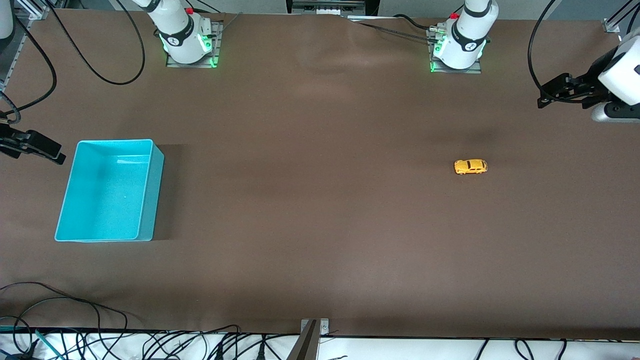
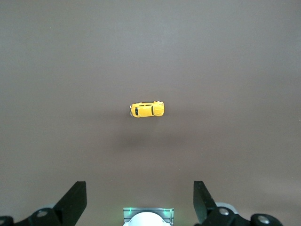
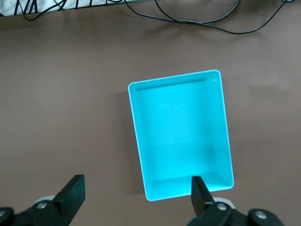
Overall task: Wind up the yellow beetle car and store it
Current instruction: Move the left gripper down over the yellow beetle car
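Observation:
The yellow beetle car (image 1: 470,166) stands on its wheels on the brown table, toward the left arm's end. It also shows in the left wrist view (image 2: 147,109). My left gripper (image 1: 549,96) hangs high over the table at that end, open and empty (image 2: 140,200), apart from the car. The turquoise bin (image 1: 107,192) stands empty toward the right arm's end. My right gripper (image 1: 47,152) hangs over the table beside the bin, open and empty (image 3: 137,195). The bin fills the middle of the right wrist view (image 3: 181,136).
The two arm bases (image 1: 187,42) (image 1: 457,47) stand along the table's edge farthest from the front camera. Black cables (image 1: 150,345) and a metal bracket (image 1: 314,332) lie along the nearest edge. Wide bare tabletop lies between bin and car.

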{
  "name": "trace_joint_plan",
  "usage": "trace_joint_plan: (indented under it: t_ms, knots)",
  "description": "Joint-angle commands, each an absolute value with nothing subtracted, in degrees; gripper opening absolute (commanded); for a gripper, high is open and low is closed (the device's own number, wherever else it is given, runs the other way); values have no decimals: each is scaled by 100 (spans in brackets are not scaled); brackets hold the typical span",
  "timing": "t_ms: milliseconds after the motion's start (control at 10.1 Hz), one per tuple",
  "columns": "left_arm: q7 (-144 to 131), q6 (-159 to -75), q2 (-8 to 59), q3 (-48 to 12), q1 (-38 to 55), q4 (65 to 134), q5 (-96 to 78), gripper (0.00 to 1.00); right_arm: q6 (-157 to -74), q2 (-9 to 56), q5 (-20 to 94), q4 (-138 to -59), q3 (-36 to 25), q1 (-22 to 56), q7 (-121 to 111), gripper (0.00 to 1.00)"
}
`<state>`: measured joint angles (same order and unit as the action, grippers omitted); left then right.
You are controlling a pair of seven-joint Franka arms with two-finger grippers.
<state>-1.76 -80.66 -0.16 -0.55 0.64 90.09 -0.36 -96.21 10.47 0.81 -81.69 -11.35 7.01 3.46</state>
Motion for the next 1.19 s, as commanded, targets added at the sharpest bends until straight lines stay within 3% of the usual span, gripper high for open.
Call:
trace_joint_plan:
  t_ms: [0, 397, 1092]
  knots:
    - [-132, -8558, 61, -79, -174, 9333, -53, 100, -9606, 1072, 167, -8104, -1151, 659, 395, 100]
    - [-123, -9121, -70, -62, -404, 10245, -44, 100, -9606, 1020, 132, -8086, -1238, 659, 360, 100]
    - [-114, -11800, -176, -62, -404, 12328, -44, 100, -9589, 1020, 132, -8095, -1274, 668, 352, 100]
